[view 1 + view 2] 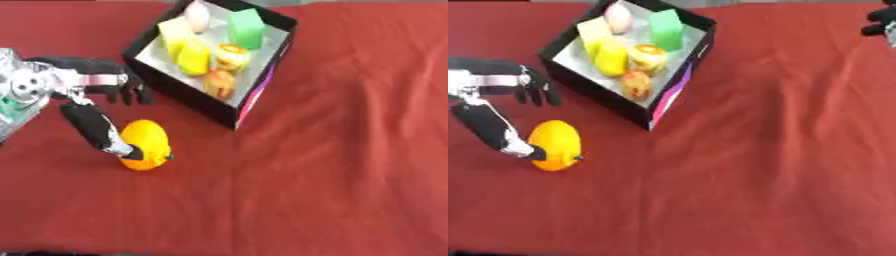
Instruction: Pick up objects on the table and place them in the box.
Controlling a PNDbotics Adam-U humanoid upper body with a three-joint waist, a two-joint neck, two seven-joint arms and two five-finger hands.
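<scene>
At far right edge, right hand (883, 22) shows cut off, fingers unreadable.

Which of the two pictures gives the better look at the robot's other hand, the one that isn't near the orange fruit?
The right eye view. There the right hand shows as a dark shape at the upper right edge, over the red table, too little to read its fingers. The left eye view does not show it at all.
</scene>
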